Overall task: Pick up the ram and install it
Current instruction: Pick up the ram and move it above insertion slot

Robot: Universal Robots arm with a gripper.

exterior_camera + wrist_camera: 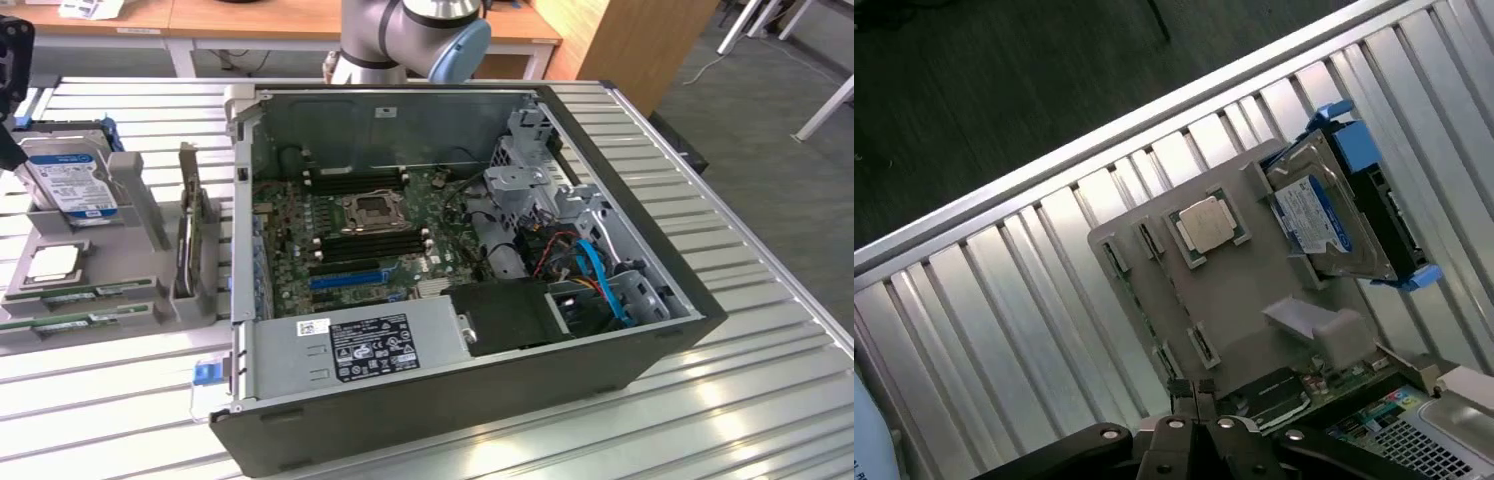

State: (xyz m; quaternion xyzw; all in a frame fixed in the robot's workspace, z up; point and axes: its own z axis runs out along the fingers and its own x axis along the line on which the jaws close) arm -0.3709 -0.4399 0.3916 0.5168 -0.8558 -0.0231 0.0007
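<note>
While the end effector (1192, 390) hovers empty over the gray holder (1244, 300), fingers pressed together, the ram (96, 292) lies untouched in that holder on the desk (774, 400). It sits just beside the processor chip (54, 262), to the exterior view's left of the open computer case (534, 400). I judge the approach to the pick is in hand. Taking the stick calls for parting the fingers and lining them up across its thin edge. The motherboard's memory slots (374, 245) look unfilled.

Open computer case (467, 300) sits mid-table (747, 400). Gray holder (127, 262) at the table edge on the exterior view's left: hard drive (74, 180) upright, processor chip (54, 262), ram (94, 292) standing on edge.
</note>
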